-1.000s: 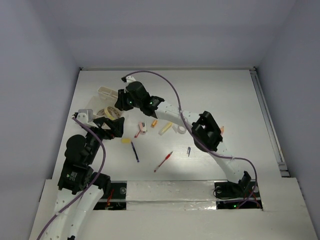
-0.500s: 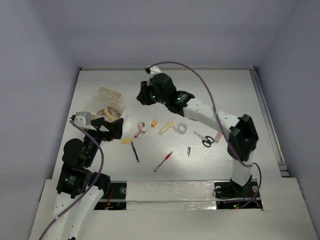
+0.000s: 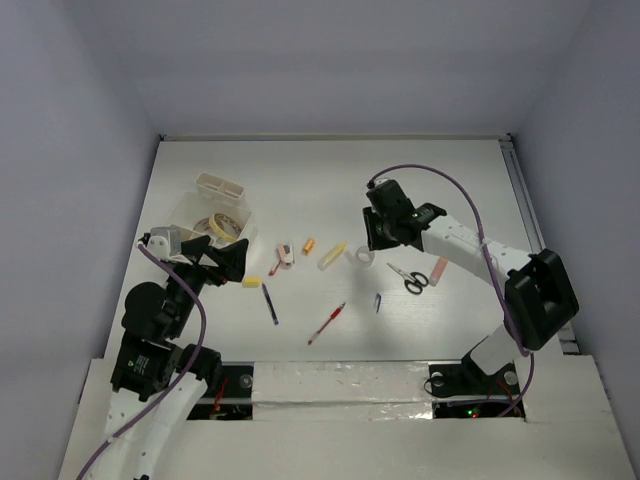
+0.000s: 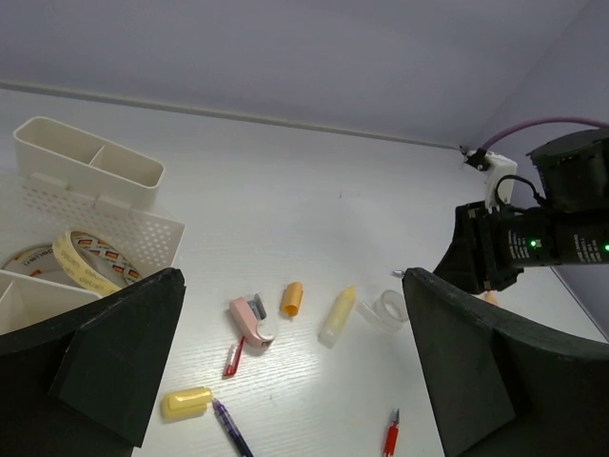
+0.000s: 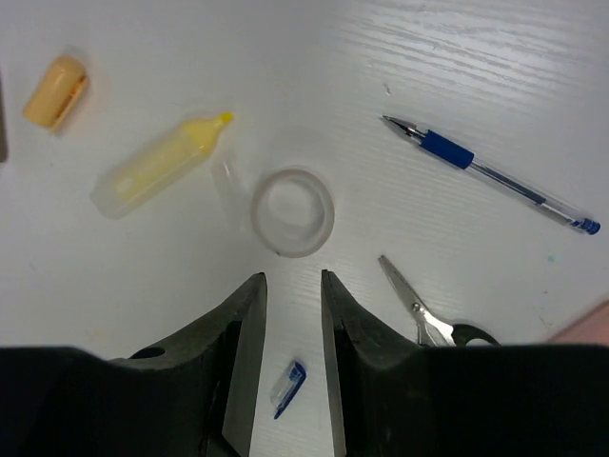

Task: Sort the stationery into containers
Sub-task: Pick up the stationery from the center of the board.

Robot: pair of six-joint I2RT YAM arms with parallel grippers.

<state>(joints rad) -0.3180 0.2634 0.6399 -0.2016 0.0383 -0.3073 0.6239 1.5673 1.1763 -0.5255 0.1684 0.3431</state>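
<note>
We find the worktop (image 3: 440,180) carrying loose stationery (image 3: 331,256) across its middle. The containers (image 3: 219,186) stand at its left side, with beige tape rolls (image 4: 84,259) lying in one of them.

The left claw (image 4: 295,367) hangs near those containers, spread wide and empty. The right claw (image 5: 293,278) hovers over the middle of the worktop, its jaws parted by only a slit and gripping nothing.

Below it lie:
- the scissors (image 5: 419,309)
- a blue pen (image 5: 485,171)
- a yellow marker (image 5: 157,167)
- the clear tape roll (image 5: 328,214), just ahead of the fingertips
- an orange cap (image 5: 55,90)
- a small blue clip (image 5: 287,386)

We judge the clear roll the likely next pick. Risks noted:
- The slit is narrower than the roll, so a descent without widening would press on it or shove it toward the marker close by.
- The roll's smooth wall may slip from the pads.
- The carry to the containers passes close to the left arm.
</note>
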